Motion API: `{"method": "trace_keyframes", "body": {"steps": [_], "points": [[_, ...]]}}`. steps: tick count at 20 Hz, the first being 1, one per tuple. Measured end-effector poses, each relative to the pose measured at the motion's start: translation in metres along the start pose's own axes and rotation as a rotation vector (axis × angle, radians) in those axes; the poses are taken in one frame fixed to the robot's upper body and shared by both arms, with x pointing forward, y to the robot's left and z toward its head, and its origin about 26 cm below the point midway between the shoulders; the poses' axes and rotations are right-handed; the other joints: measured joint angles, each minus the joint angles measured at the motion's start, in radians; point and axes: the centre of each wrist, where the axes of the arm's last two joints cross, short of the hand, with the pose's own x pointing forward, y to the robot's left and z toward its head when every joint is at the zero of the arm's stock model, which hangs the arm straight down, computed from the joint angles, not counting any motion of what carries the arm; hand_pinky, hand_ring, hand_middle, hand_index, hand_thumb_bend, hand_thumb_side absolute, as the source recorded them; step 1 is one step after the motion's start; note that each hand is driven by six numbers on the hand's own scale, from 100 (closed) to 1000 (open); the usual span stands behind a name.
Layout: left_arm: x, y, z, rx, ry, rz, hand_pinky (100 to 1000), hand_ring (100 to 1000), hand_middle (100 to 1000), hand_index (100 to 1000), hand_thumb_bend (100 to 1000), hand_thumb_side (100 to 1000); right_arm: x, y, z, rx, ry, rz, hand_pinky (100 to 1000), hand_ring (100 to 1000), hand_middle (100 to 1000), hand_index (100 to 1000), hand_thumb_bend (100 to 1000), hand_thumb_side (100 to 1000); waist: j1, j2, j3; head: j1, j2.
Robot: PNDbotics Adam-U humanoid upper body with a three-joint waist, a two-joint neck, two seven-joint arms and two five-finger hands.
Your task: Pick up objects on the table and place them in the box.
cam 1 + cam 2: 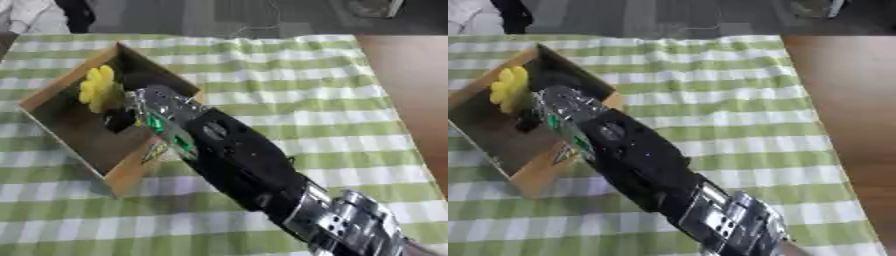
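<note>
Arm: the right arm (254,170) comes in from the lower right corner and stretches diagonally up and left across the table, black along the forearm with silver joints near the bottom edge.
Hand: the right hand (157,107) reaches over the near right wall of the box, its silver wrist above the rim and its fingers pointing down into the box.
Fingers: they are mostly hidden behind the wrist and blurred; whether they are straight or curled cannot be told, but they hold the yellow thing.
Yellow thing: a lumpy yellow object (96,87) is held upright at the hand's fingertips, over the box.
Box: an open cardboard box (52,90), brown, sits askew on the left part of the table.
Cloth: a green and white checked cloth (289,80) covers most of the table.
Table: bare brown wood (850,100) shows along the right edge.
Room: grey floor (227,15) beyond the far edge of the table.
</note>
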Motion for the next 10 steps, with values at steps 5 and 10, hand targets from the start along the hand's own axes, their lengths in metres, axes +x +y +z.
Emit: {"method": "trace_keyframes", "body": {"steps": [5, 10], "points": [[0.000, 0.000, 0.000, -0.001, 0.001, 0.000, 681, 619, 594, 701, 100, 879, 0.007, -0.010, 0.008, -0.025, -0.041, -0.036, 917, 991, 842, 1000, 676, 612, -0.001, 0.000, -0.001, 0.004, 0.000], [0.000, 0.000, 0.000, -0.002, 0.002, 0.000, 681, 619, 594, 701, 100, 878, 0.010, -0.026, 0.019, -0.089, -0.059, -0.062, 916, 987, 836, 1000, 669, 614, -0.001, -0.001, -0.007, 0.009, 0.000]]}}
